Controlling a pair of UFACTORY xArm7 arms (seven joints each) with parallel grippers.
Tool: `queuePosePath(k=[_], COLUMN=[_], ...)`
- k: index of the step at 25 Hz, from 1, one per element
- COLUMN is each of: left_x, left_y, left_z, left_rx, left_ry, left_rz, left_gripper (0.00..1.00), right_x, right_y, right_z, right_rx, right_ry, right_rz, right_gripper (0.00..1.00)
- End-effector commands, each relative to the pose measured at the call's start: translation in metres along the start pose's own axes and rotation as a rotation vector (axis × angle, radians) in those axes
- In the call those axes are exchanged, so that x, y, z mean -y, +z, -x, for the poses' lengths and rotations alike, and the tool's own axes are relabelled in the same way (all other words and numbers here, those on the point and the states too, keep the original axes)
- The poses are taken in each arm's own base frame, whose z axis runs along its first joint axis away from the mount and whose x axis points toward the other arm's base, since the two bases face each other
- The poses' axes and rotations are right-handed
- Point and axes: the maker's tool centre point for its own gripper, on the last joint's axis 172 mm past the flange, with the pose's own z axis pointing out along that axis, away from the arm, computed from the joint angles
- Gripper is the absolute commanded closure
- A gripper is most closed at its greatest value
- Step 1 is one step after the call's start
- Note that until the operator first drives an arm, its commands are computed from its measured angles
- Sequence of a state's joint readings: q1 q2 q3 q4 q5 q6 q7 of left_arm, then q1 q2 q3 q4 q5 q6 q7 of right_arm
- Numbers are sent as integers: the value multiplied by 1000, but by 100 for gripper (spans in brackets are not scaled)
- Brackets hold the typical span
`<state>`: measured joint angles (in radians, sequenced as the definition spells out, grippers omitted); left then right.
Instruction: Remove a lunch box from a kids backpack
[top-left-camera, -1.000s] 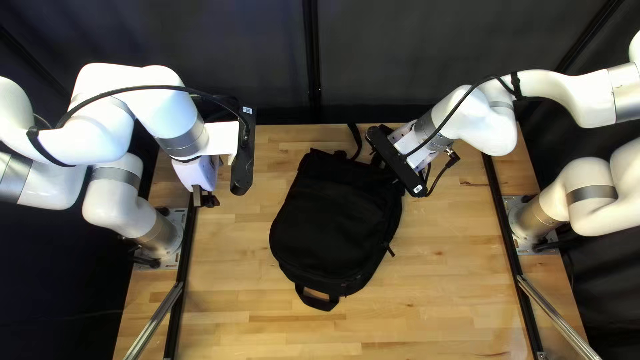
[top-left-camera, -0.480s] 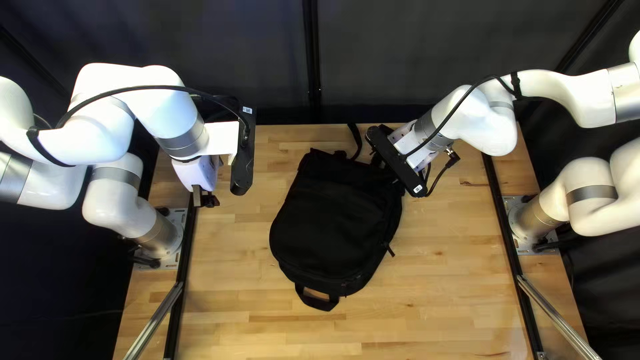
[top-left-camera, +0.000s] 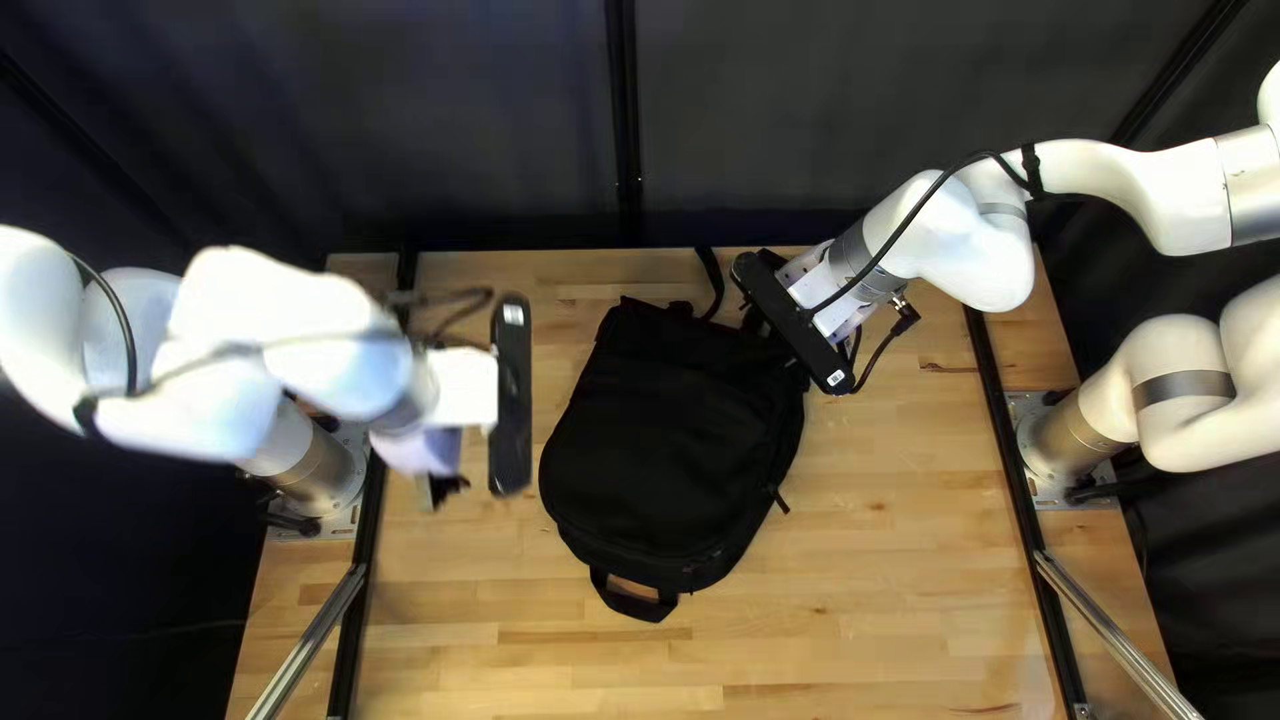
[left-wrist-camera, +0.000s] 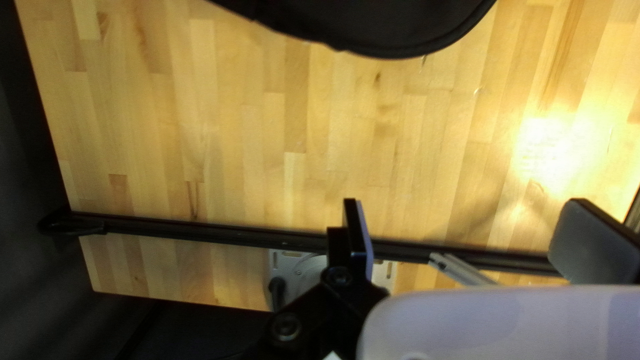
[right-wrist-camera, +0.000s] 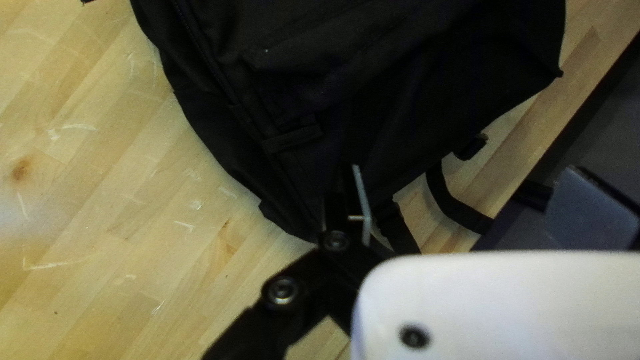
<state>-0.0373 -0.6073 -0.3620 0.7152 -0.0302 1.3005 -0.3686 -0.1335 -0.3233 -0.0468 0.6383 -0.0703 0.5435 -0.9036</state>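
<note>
A black backpack lies flat on the table, its handle loop toward the near edge. No lunch box shows. My left gripper, blurred, hangs left of the backpack. In the left wrist view my left gripper is open with nothing held, and the backpack's edge lies ahead of it. My right gripper is at the backpack's far right corner, its tips hidden there. Seen from its own wrist, my right gripper stands open; one finger overlaps the backpack, and straps lie between the fingers.
Black rails run along both sides of the wooden table. A loose strap sticks out past the backpack's far end. A dark curtain hangs behind the table's far edge.
My left arm has swung toward the near edge and slightly right, bringing its gripper closer to the backpack. The right arm and the backpack look unmoved.
</note>
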Motion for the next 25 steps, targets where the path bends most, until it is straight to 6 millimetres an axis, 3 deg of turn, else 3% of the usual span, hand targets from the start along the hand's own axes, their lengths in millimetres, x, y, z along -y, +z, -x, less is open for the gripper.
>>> queuePosePath(k=[1,3,9,13,15,25], left_x=[-41,-49,-69,-106,-118,-118], left_y=[38,57,81,109,111,111], left_z=[-24,-35,-64,-91,-96,-96], left_rx=[-5,0,7,32,43,43], left_ry=[-58,-109,-248,-326,-323,-323], left_rz=[-60,-80,-98,-23,20,20], left_gripper=[0,0,0,0,0,0], right_x=[0,0,0,0,0,0], right_y=[0,0,0,0,0,0], right_z=[0,0,0,0,0,0], right_rx=[0,0,0,0,0,0], right_ry=[0,0,0,0,0,0], right_rz=[0,0,0,0,0,0], right_gripper=[0,0,0,0,0,0])
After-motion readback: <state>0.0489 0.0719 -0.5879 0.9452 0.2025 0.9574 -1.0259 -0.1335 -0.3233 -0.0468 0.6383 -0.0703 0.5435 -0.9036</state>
